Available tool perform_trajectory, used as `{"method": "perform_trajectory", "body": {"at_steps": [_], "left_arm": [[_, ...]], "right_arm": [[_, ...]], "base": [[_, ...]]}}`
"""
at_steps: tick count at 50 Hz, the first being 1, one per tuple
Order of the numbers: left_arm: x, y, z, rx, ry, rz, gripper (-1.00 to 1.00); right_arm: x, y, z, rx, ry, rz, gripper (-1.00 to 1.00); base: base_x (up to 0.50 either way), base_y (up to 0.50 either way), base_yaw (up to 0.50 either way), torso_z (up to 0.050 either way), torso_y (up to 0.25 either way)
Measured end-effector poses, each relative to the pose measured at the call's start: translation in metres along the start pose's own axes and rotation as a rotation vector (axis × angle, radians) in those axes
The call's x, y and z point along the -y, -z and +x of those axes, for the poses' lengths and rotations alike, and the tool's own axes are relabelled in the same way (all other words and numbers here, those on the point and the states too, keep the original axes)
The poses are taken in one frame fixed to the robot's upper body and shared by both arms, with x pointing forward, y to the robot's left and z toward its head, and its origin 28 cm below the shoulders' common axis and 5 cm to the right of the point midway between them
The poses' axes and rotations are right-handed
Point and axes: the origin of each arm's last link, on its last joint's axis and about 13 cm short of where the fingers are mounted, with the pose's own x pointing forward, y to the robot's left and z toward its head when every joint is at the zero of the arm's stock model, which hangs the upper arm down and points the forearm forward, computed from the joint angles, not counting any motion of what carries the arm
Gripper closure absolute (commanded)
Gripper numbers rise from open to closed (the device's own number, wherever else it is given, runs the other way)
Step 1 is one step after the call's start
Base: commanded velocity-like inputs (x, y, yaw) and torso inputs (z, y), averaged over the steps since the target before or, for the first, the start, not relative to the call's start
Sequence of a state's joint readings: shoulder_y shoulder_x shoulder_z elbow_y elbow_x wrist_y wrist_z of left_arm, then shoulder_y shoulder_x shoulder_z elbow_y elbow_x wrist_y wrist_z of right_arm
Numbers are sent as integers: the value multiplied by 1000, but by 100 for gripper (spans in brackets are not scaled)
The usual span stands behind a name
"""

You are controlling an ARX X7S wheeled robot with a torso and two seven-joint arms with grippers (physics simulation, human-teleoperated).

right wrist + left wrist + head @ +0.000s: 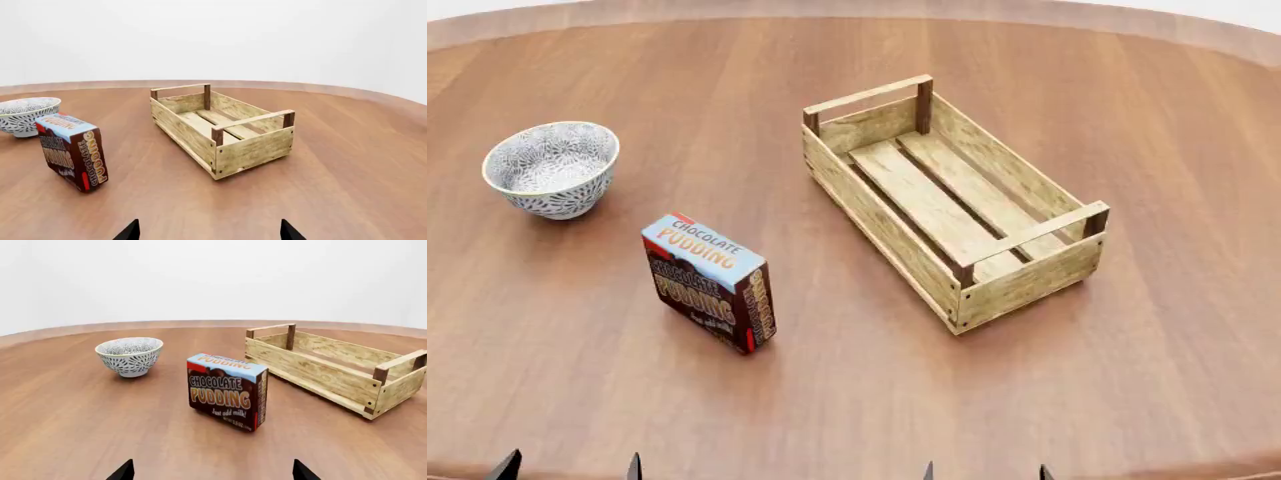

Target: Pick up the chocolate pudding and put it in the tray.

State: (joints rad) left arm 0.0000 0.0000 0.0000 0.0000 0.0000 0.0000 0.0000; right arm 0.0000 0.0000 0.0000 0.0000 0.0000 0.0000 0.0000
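Note:
The chocolate pudding carton [710,283] stands upright on the wooden table, left of centre; it also shows in the left wrist view [227,391] and the right wrist view [72,151]. The tray [952,198], a pale wood slat crate, lies empty to its right, apart from it, and shows in the left wrist view [337,367] and the right wrist view [220,129]. My left gripper [567,468] is open and empty at the near table edge, short of the carton. My right gripper [985,472] is open and empty at the near edge, short of the tray. Only the fingertips [123,471] show.
A round grey-white patterned bowl [553,168] stands at the left, behind the carton; it also shows in the left wrist view [130,356]. The round wooden table [1174,330] reaches to a curved far edge, with a plain white background beyond.

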Motion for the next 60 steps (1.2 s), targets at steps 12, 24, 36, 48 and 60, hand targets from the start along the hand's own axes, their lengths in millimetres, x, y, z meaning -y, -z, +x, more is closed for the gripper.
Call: {"method": "perform_trajectory", "body": {"at_steps": [12,24,36,48,60], "left_arm": [[1,-8,0,28,3,3,-100],[2,-31,0,82,18,14,-100],[5,-39,-1,98,38,22,-100],[5,-42,-3,102,49,25,-100],[7,-40,-4,97,60,33,-100]], "right_arm": [[1,-7,2,19,2,-10,-100],[5,-28,4,69,-7,-42,-100],[5,-37,8,84,-16,-58,-100],[4,-38,12,76,-18,-61,-100],[3,-38,13,69,-23,-48,-100]], "base": [[0,0,0,0,0],[57,14,0,0,0],[274,87,0,0,0],[353,84,0,0,0],[409,13,0,0,0]]}}
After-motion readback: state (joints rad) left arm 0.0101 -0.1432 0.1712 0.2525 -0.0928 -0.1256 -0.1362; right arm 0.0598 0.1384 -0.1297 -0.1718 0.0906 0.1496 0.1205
